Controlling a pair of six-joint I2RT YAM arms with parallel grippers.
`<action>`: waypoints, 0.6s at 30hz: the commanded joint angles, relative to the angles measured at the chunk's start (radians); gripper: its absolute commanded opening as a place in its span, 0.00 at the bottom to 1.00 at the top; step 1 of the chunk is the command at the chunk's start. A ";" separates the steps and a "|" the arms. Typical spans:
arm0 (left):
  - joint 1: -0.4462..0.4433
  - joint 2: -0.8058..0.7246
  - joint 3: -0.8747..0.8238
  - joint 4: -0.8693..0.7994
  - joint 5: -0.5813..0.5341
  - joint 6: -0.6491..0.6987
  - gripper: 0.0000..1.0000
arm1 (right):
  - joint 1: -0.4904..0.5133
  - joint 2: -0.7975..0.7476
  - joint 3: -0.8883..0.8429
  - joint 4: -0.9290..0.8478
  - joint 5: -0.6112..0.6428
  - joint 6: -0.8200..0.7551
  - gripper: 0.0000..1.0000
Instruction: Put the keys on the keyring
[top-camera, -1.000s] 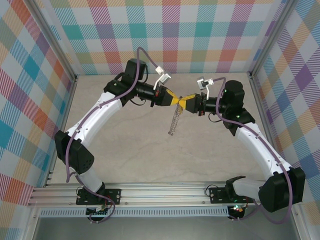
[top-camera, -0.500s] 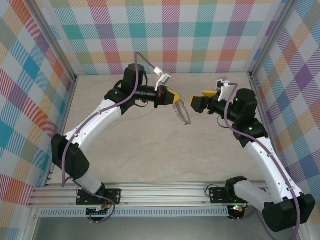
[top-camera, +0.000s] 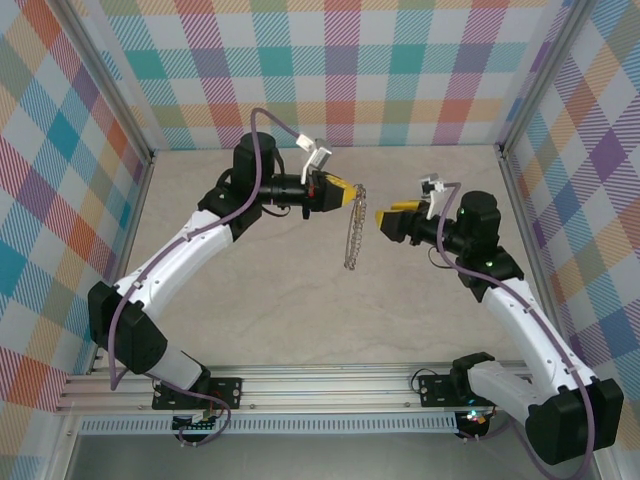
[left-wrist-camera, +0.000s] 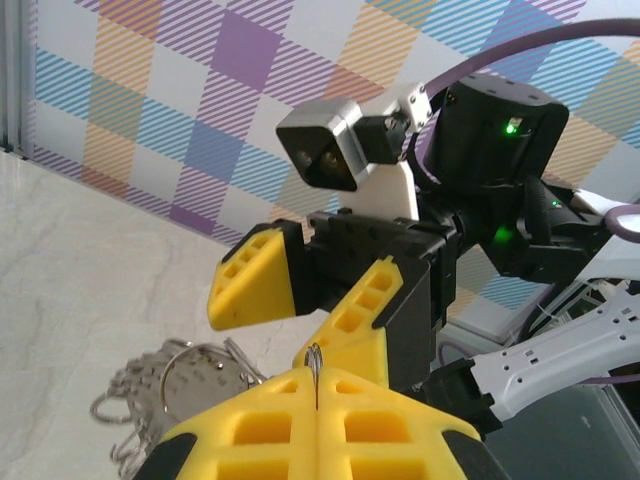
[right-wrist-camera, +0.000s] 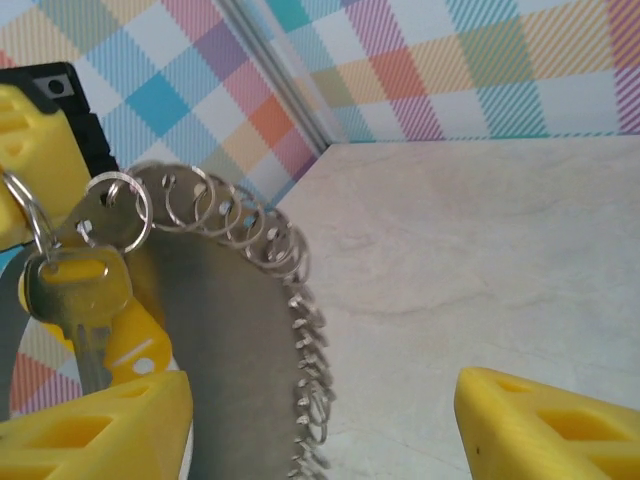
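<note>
My left gripper (top-camera: 347, 194) is shut on the top of the keyring (top-camera: 352, 236), a silvery loop edged with small rings that hangs down over the table. In the left wrist view a thin wire ring sticks up between the closed yellow fingertips of the left gripper (left-wrist-camera: 316, 374). A silver key (right-wrist-camera: 78, 287) hangs from a small ring (right-wrist-camera: 116, 211) right beside the left fingers (right-wrist-camera: 18, 170), at the top of the keyring (right-wrist-camera: 305, 330). My right gripper (top-camera: 386, 221) faces the loop from the right, open and apart from it. Nothing is held between the fingers of the right gripper (right-wrist-camera: 322, 392).
The table (top-camera: 300, 310) is pale marble, boxed in by checked walls (top-camera: 340, 70) at the back and both sides. A metal rail (top-camera: 320, 385) runs along the near edge by the arm bases. The right wrist's camera (left-wrist-camera: 335, 142) faces my left wrist.
One second ago the two grippers met fingertip to fingertip at the ring. The right one has let go and drawn back right. The keyring swung and now hangs straight from the left gripper.
</note>
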 joint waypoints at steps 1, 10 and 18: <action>-0.002 -0.048 -0.012 0.078 0.005 -0.023 0.00 | 0.035 -0.027 -0.001 0.071 -0.049 0.001 0.69; -0.002 -0.040 -0.006 0.083 0.010 -0.029 0.00 | 0.147 -0.002 0.038 0.059 0.033 -0.039 0.70; -0.004 -0.033 -0.008 0.086 0.018 -0.031 0.00 | 0.180 0.038 0.082 0.067 0.078 -0.061 0.67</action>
